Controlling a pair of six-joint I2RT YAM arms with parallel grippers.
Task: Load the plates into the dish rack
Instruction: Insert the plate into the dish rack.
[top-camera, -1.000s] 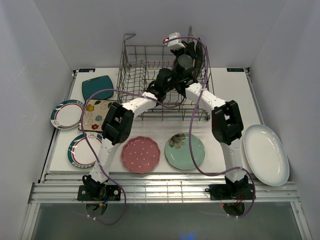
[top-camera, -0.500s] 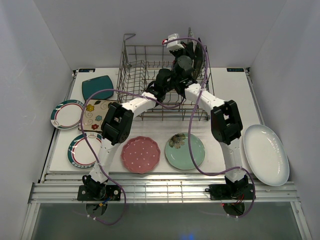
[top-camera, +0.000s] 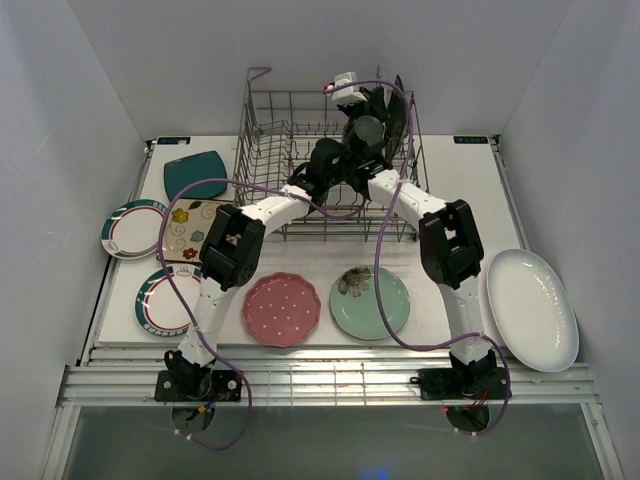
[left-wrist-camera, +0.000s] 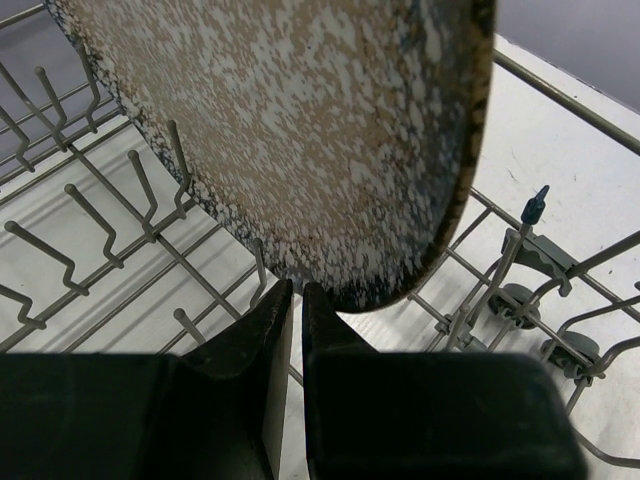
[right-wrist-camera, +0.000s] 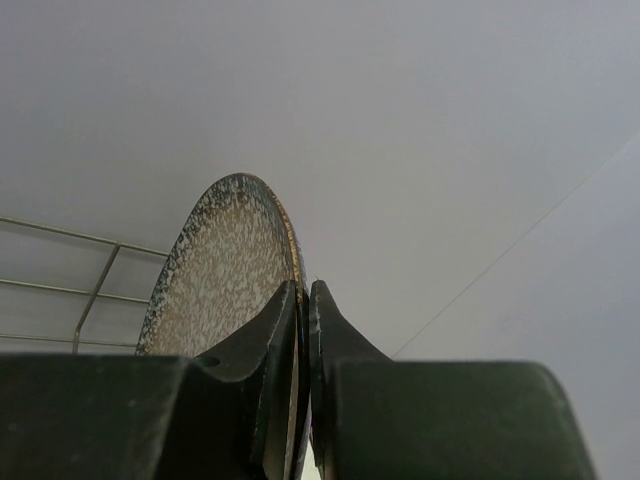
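Top view: the speckled plate (top-camera: 400, 108) stands on edge at the back right of the dish rack (top-camera: 262, 150). Left wrist: the left gripper (left-wrist-camera: 297, 290), fingers closed, holds its lower rim, so it should probably guide the rim between the tines (left-wrist-camera: 150, 185). Right wrist: the right gripper (right-wrist-camera: 303, 292) pinches the rim and is better off lowering slowly.

On the surface (top-camera: 460, 190): rack (top-camera: 262, 150), teal plate (top-camera: 194, 173), floral plate (top-camera: 188, 228), two rimmed plates (top-camera: 132, 228) (top-camera: 160, 298), pink plate (top-camera: 282, 309), mint plate (top-camera: 370, 302), oval plate (top-camera: 531, 308) (overhanging, maybe).
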